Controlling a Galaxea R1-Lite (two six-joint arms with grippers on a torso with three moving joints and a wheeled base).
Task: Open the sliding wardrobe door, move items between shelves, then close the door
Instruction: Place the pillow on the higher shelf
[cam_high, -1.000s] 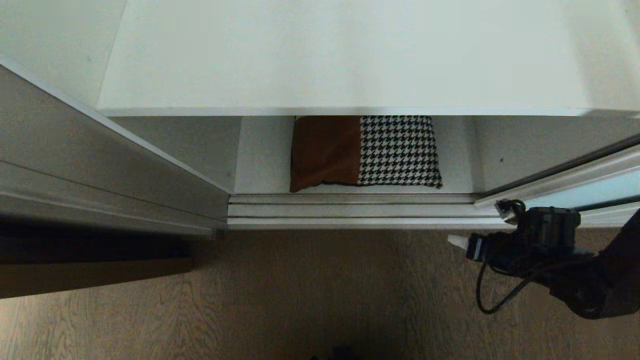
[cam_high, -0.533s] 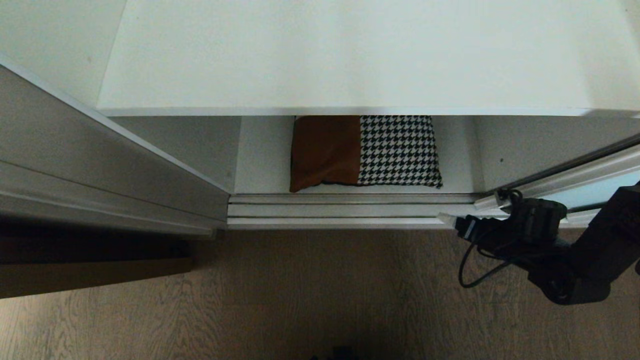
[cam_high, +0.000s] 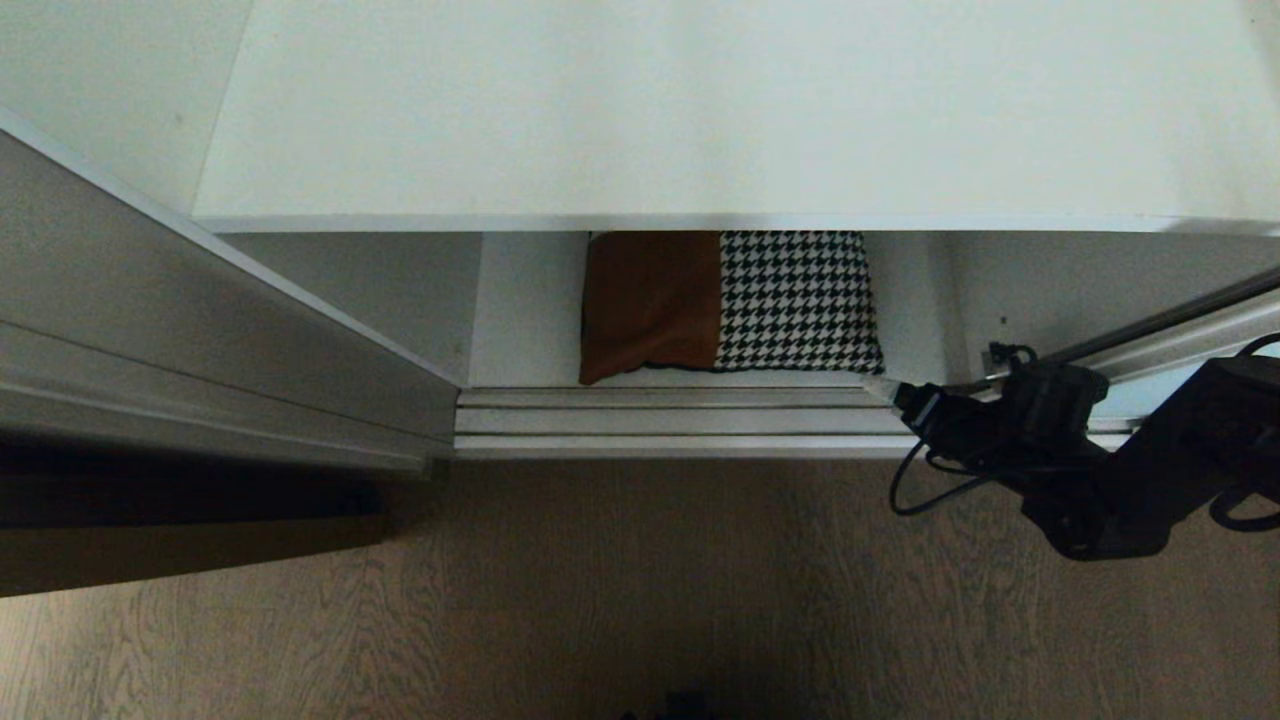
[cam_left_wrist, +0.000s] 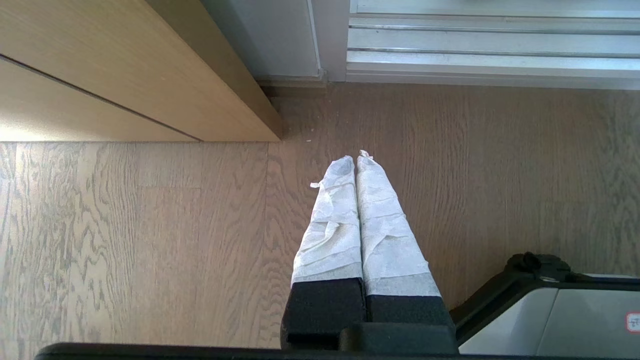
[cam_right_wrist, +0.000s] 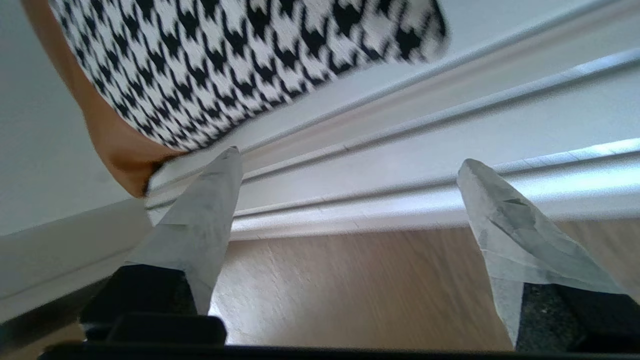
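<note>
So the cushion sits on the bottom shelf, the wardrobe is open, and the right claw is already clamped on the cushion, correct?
Not clamped. The right claw is open and short of the cushion, as the right wrist view shows. The cushion does lie on the bottom shelf of the open wardrobe.

Grey-brown wood-grain floor (cam_high: 640, 580), tan wooden panel (cam_left_wrist: 100, 65), silver floor track (cam_high: 660, 420)

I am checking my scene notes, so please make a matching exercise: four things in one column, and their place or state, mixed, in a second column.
1. cushion
2. right gripper
3. left gripper
4. upper shelf

A. shut, above the wooden floor
B. open, near the door tracks
C. bare white board
D. lying on the lower shelf

Pairs: 1-D, 2-B, 3-A, 4-C
</note>
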